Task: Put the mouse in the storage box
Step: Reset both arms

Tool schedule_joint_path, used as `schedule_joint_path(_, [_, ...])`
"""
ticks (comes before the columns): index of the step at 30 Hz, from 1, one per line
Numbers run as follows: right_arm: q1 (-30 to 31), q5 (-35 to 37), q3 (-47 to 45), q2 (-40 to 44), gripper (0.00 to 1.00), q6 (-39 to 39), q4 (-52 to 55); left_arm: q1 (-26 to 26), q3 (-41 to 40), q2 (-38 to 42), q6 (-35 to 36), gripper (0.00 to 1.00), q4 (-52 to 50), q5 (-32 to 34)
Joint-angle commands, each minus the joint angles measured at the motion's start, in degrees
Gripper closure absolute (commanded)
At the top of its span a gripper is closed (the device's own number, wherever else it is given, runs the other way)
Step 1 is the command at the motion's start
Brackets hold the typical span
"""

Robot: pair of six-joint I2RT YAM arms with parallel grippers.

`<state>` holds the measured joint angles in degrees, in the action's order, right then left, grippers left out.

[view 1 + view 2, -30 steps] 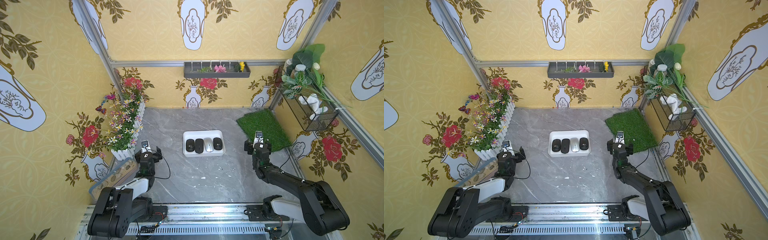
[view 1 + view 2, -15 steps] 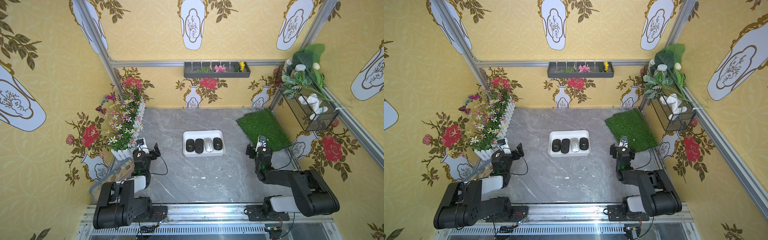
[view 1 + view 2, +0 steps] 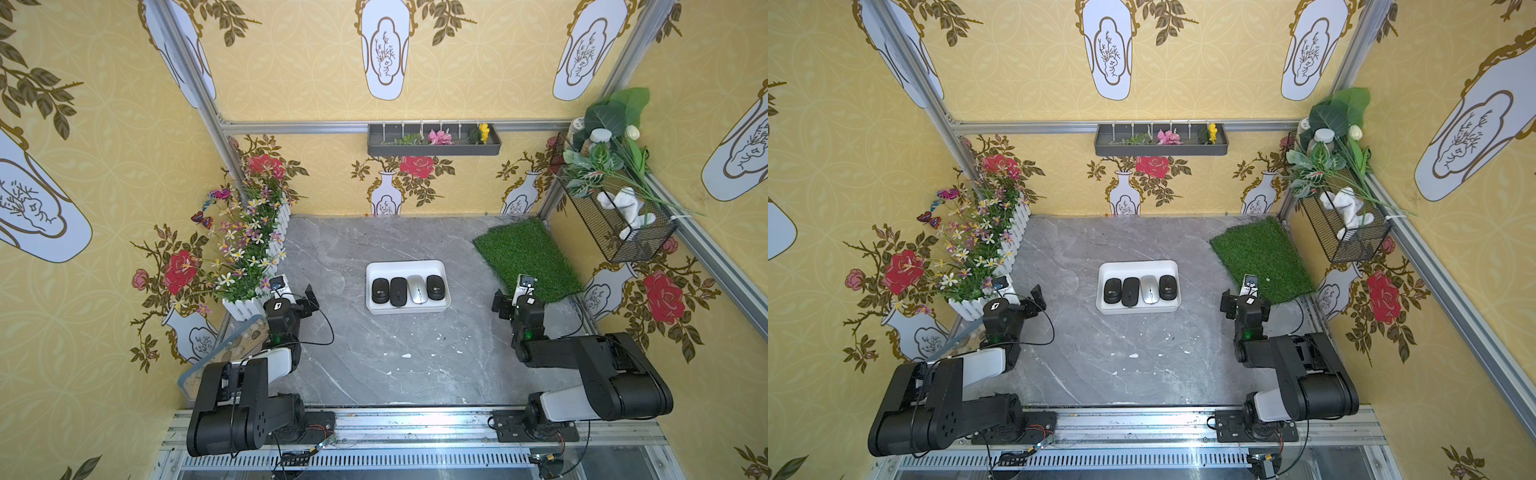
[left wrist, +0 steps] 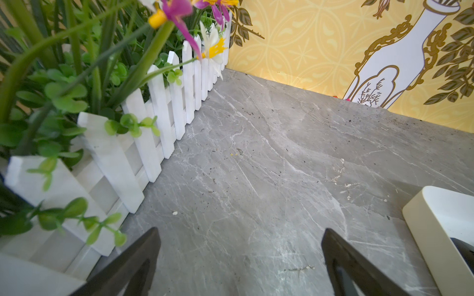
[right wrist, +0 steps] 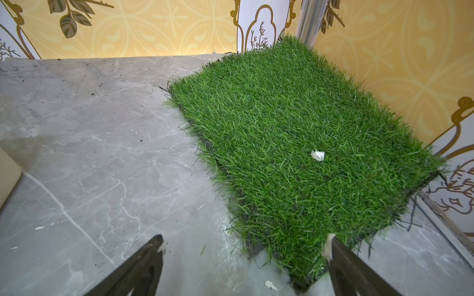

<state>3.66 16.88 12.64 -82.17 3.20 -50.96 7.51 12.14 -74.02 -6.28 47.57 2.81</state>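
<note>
Mice (image 3: 398, 291), three black and one silver, lie four abreast in the storage box (image 3: 409, 266) at the middle of the grey marble bench (image 3: 374, 365).
Toward the near edge, left gripper (image 4: 239, 232) and right gripper (image 5: 246, 237) gape wide, grasping nothing; beyond, a grass mat (image 3: 528, 257) lies at the far right corner, a white flower fence (image 4: 159, 115) lines the left edge, yellow floral walls (image 3: 291, 62) enclose all.
</note>
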Motion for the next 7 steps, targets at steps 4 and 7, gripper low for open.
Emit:
schedule_joint_path(4, [-0.26,-0.54,0.21,-0.05,0.03,0.71,-1.97,0.04,-0.01,-0.02,-0.22,0.00,-0.31,0.51])
schedule_joint_path(7, [-0.23,-0.27,-0.08,0.04,0.03,0.58,-2.60,0.03,-0.02,-0.08,-0.22,0.00,-0.29,0.51])
